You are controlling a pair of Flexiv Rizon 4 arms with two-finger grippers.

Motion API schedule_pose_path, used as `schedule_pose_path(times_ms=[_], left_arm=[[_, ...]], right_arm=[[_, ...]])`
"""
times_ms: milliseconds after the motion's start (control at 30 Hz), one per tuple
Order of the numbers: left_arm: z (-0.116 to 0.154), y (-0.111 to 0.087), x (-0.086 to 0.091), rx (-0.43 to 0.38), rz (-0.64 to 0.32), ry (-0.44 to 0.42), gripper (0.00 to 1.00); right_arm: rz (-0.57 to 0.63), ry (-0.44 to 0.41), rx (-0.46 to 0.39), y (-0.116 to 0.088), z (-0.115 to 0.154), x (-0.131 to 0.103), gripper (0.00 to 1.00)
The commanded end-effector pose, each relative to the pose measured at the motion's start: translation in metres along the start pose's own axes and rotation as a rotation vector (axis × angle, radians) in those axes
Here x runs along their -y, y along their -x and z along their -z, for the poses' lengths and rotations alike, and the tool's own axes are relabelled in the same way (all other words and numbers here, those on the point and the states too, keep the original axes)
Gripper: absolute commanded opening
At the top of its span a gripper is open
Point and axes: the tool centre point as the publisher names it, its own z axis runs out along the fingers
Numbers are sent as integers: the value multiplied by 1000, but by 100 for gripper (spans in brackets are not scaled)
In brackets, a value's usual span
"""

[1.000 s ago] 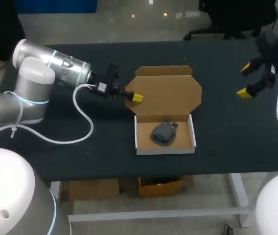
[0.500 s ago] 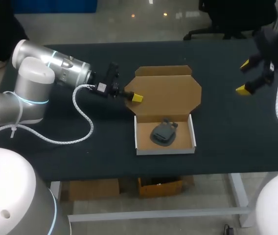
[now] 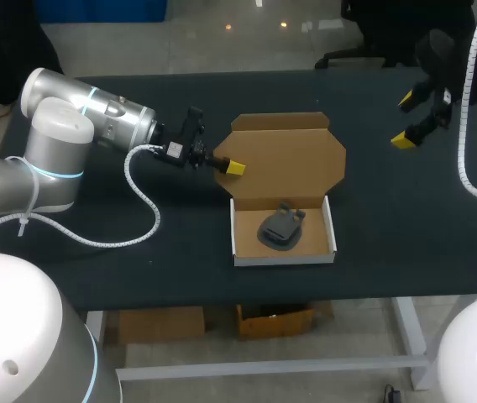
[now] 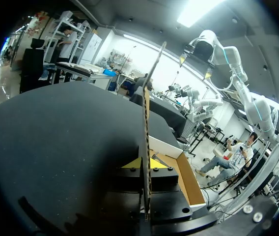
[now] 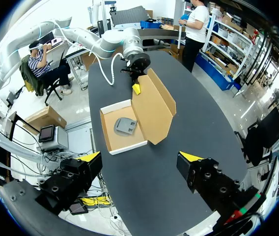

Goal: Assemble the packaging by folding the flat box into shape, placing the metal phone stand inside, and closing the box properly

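The left gripper [image 3: 234,168] was closed on one side edge of the lid [image 3: 285,164], the thin cardboard pinched between its yellow tips. Just past its fingers the lid stood open, hinged to the box [image 3: 285,257], with the phone stand [image 3: 280,229] resting inside. The right gripper [image 3: 405,120] hung well apart beyond the far side of the box, fingers spread wide and holding nothing. With only one edge pinched, swinging the lid over would likely twist or crease the card, or drag the light box along the worktop [image 3: 406,218], since nothing braced it. The lid's flaps might also land outside the box walls, or catch on the phone stand, leaving the box half shut
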Motion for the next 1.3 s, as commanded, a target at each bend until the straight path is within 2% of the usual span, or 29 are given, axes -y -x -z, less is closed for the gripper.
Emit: schedule_pose_path(times_ms=[33, 533, 900, 1300], left_arm=[[0, 0, 0, 0, -1, -2, 0], [0, -15, -4, 101, -218, 26, 0], [2, -18, -9, 185, -275, 48, 0], [1, -23, -12, 219, -364, 40, 0]], right_arm=[[-1, -10, -16, 4, 0, -3, 100], [-10, -21, -36, 8, -4, -9, 100], [4, -24, -50, 9, -6, -15, 100], [15, -21, -55, 9, -7, -20, 100]])
